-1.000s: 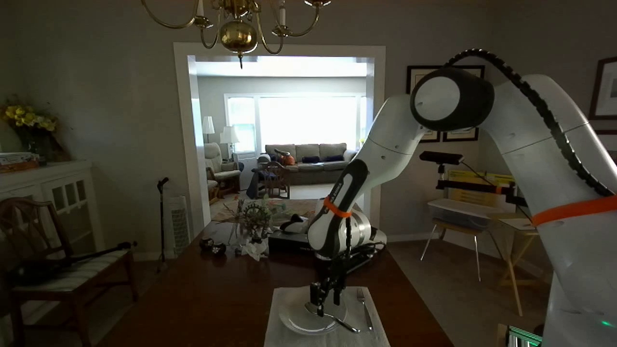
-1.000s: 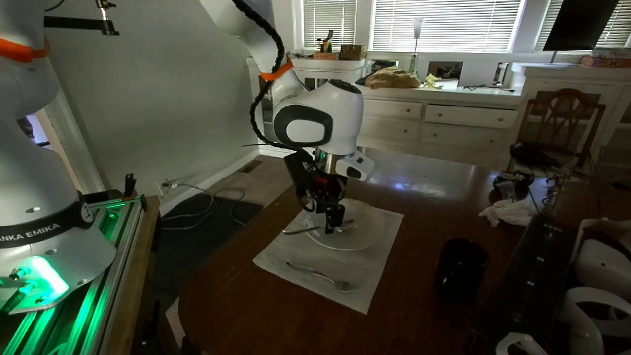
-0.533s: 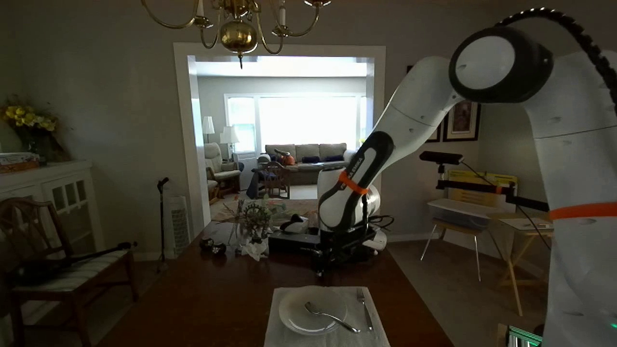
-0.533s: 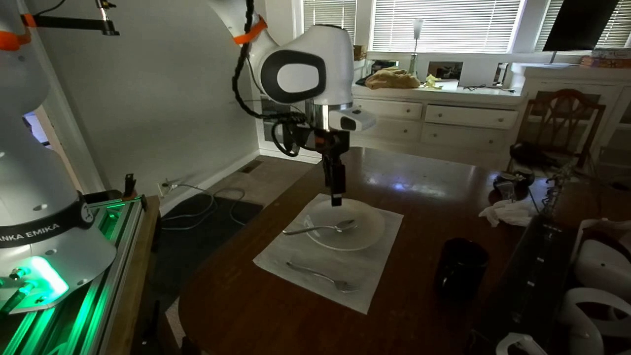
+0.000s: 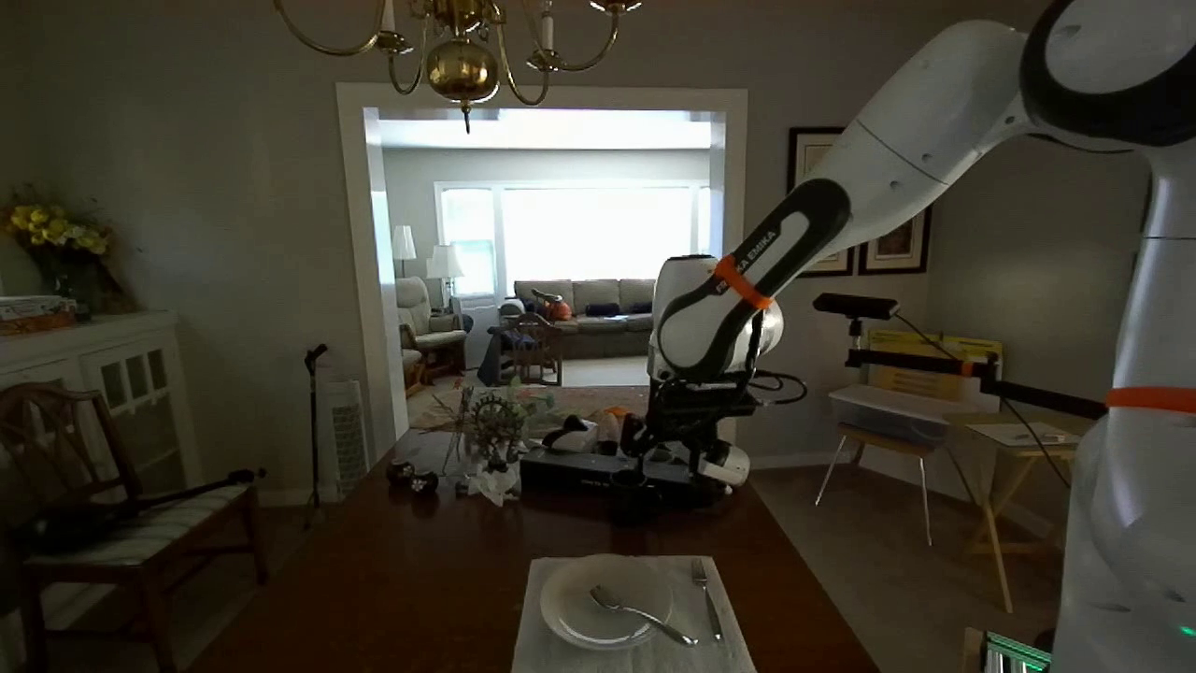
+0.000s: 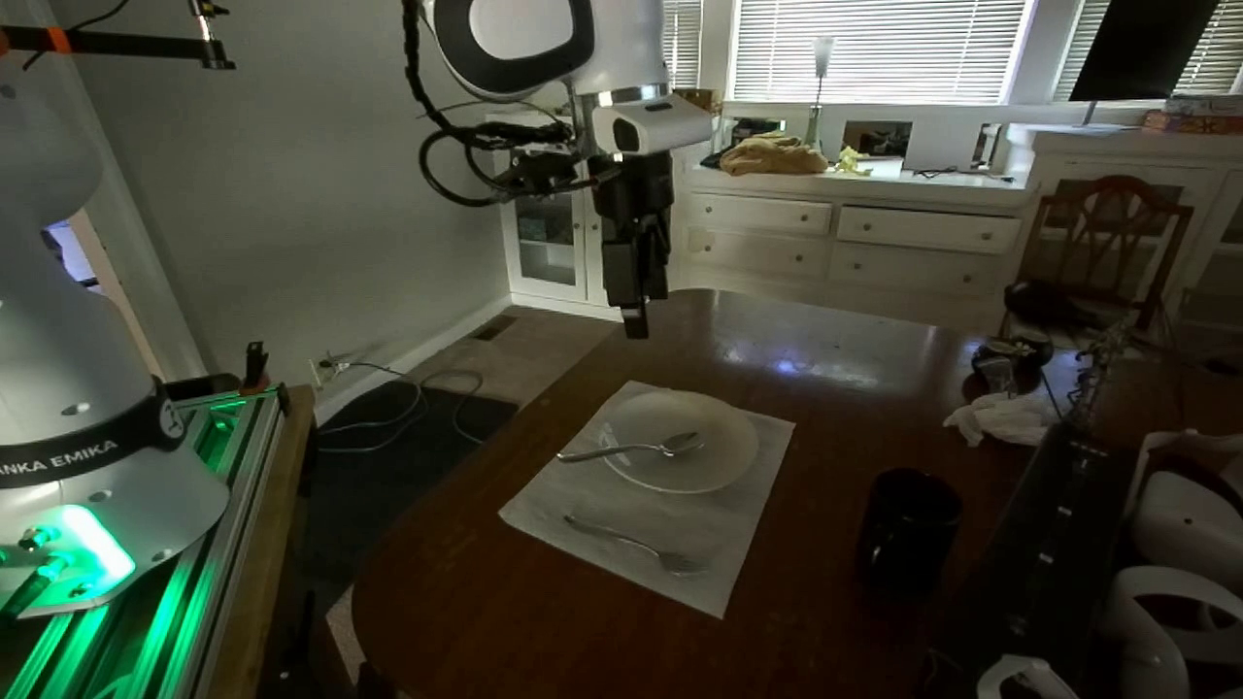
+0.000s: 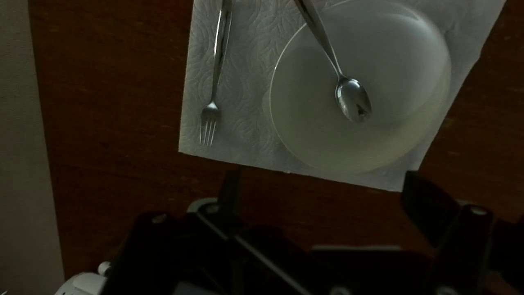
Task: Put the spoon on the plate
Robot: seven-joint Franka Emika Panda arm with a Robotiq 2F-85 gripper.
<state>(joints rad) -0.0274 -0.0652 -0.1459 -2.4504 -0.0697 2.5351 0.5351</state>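
Observation:
The grey metal spoon (image 5: 645, 615) lies with its bowl on the round pale plate (image 5: 572, 619), its handle crossing the rim and reaching over the white paper mat (image 5: 696, 654). The spoon (image 6: 621, 450) and plate (image 6: 723, 466) also show in another exterior view. In the wrist view the spoon bowl (image 7: 353, 100) rests near the plate's middle, and the plate (image 7: 401, 53) is flat. My gripper (image 7: 322, 178) is open and empty, its fingers wide apart with bare table between them. In an exterior view the gripper (image 6: 636, 325) hangs in the air well above the table, apart from spoon and plate.
A fork (image 6: 631, 544) lies on the mat beside the plate. A black mug (image 6: 908, 529) stands beyond the mat. A long black box (image 5: 570, 472) and white devices (image 6: 1185, 524) lie on the table. Crumpled white paper and a plant (image 5: 495, 430) stand near them.
My gripper was low over the plate at the spoon one second ago; it has risen and pulled away from it. The spoon and plate have stayed in place.

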